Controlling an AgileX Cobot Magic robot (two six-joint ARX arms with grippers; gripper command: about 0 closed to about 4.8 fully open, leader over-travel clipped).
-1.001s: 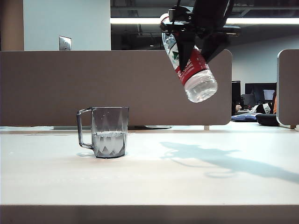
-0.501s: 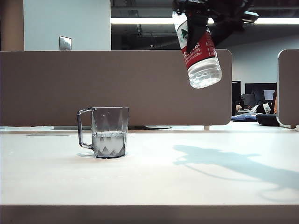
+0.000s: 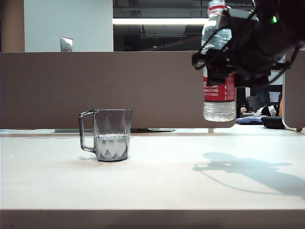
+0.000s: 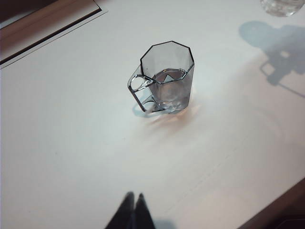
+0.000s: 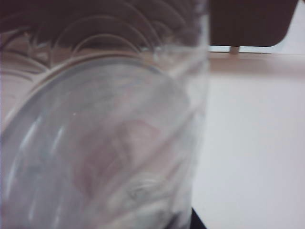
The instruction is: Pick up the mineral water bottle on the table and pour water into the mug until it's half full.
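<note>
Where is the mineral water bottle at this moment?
In the exterior view the mineral water bottle hangs upright in the right end effector, high on the right, well right of the mug and above the table.

an open-plan office. a wide off-white table (image 3: pixel 152 181) is backed by a brown fabric partition panel (image 3: pixel 114 88), with a second panel (image 3: pixel 294 88) at the right edge. beyond the gap between them, computer monitors (image 3: pixel 268 95) stand on a distant desk. a long fluorescent ceiling light (image 3: pixel 157 21) and a wall switch plate (image 3: pixel 66 44) show above the partition.
</note>
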